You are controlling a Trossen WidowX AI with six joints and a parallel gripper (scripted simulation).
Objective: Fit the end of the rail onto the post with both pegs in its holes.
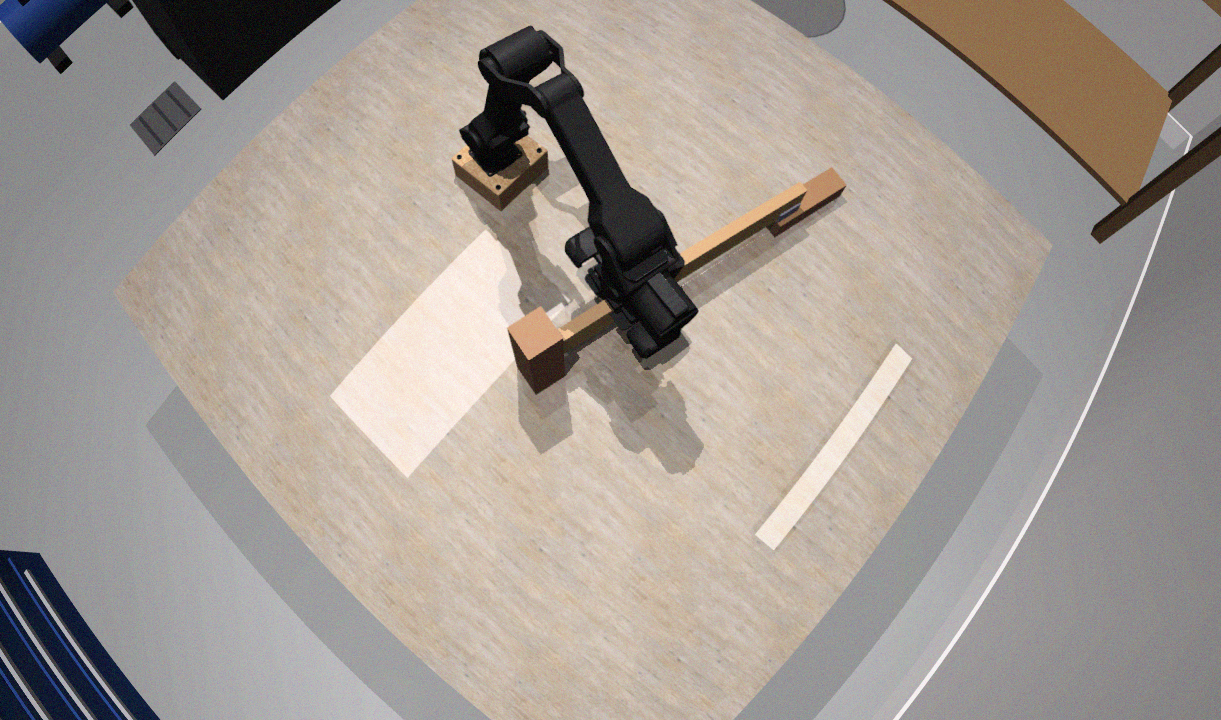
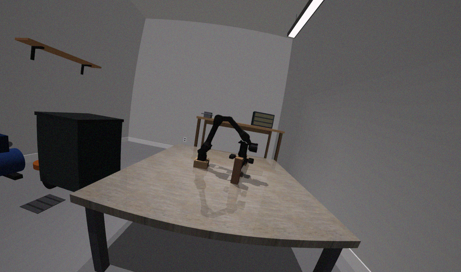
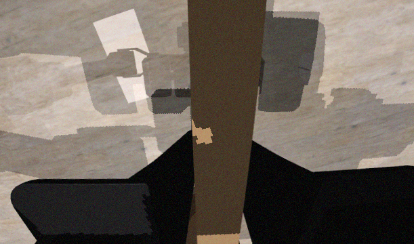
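Note:
The long wooden rail [image 1: 746, 229] [image 3: 225, 85] slants across the table, its far end at the bracket [image 1: 789, 211] on the low footboard block [image 1: 829, 186]. My gripper [image 1: 629, 306] [image 3: 211, 137] is shut on the rail, nearer the post than the block, one black finger on each side in the wrist view. The rail's near end is raised off the table, close against the upper part of the wooden post [image 1: 537, 347] [image 2: 236, 170] in the top view. No pegs or holes show. I cannot tell whether a small gap is left or how deep the pegs sit. In the exterior view the post hides most of the rail.
The arm's wooden base block [image 1: 500, 174] [image 2: 201, 163] stands on the table [image 1: 650, 573] [image 2: 178, 203], to one side of the rail. The arm reaches over the rail from there. Bright light patches and arm shadows lie on the table top.

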